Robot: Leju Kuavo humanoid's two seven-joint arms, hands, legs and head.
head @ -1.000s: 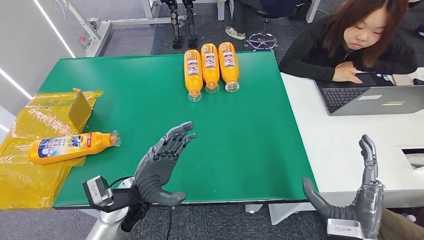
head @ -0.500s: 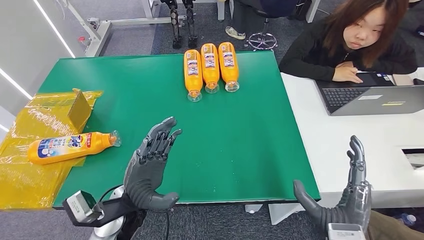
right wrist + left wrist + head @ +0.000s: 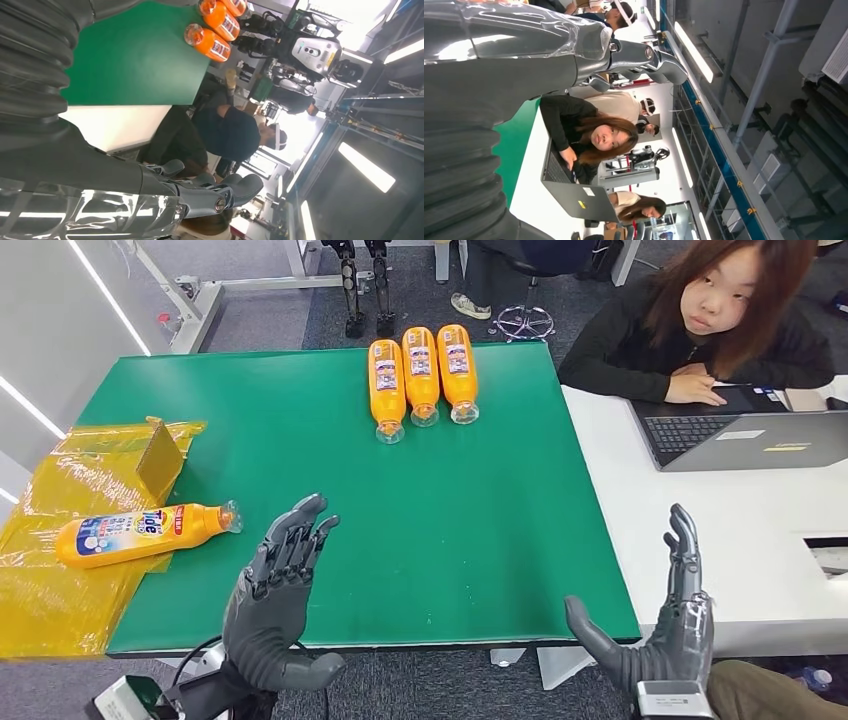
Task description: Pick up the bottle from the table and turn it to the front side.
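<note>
Plainly, neither hand holds anything: the left hand [image 3: 275, 595] and right hand [image 3: 668, 625] hover with fingers apart at the near edge of the green counter [image 3: 480, 530]. The Tide bottle [image 3: 140, 533] lies on its side at the near left, on a crinkled yellow plastic bag [image 3: 50, 590] that could slide or snag during a grasp. Three orange bottles [image 3: 421, 375] lie far off. A person with a laptop [image 3: 745, 438] sits at the right; robot legs stand beyond.

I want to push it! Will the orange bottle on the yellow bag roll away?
Probably not. The bottle is flattish and lies on its broad side, so a sideways nudge would more likely slide it. The crinkly yellow bag underneath may slow it. Its smooth plastic looks a bit slippery.
</note>
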